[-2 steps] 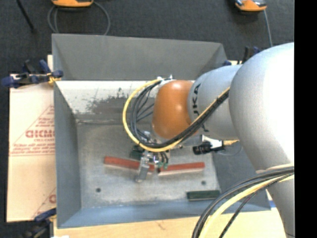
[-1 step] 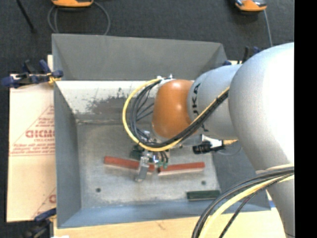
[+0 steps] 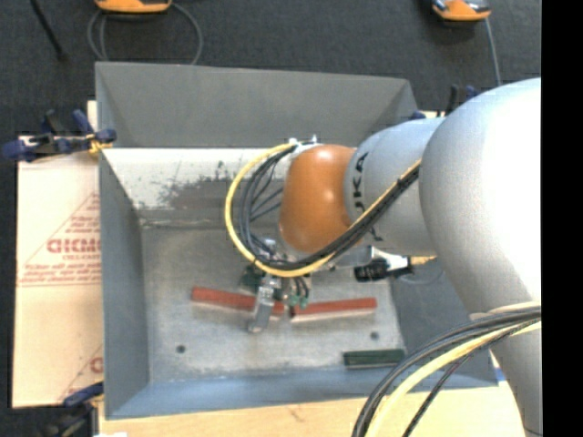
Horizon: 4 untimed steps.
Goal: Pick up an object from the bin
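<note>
My gripper [image 3: 273, 306] is down by the red sticks [image 3: 219, 297]. I cannot tell if it is wide or narrow. Grabbed near its end, a stick may tip and slip out.

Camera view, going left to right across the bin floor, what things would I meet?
left red stick → right red stick → dark bar

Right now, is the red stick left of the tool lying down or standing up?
Lying down. The red stick lies flat on the bin floor, one end reaching the tool.
</note>
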Motion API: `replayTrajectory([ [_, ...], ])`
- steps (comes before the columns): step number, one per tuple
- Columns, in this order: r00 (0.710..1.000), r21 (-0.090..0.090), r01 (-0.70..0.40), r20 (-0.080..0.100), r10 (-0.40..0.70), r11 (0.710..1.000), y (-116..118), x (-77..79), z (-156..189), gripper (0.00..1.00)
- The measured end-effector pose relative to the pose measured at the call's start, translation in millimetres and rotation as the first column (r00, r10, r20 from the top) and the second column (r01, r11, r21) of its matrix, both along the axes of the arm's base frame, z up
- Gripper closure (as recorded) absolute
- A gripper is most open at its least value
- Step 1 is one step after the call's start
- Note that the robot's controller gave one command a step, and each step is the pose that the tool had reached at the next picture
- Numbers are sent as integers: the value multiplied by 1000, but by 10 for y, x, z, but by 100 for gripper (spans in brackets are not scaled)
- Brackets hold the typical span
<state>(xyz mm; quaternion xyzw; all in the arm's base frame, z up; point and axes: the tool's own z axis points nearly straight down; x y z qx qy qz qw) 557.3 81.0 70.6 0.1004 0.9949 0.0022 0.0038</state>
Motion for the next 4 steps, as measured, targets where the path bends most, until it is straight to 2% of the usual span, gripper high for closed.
replayTrajectory([
  [1,1000,0,3,2,-3,1000,4,15,7,0],
  [2,1000,1,4,1,-4,1000,8,22,29,100],
  [3,1000,1,5,2,-5,1000,19,43,93,100],
  [4,1000,0,4,1,-4,1000,22,66,583,100],
])
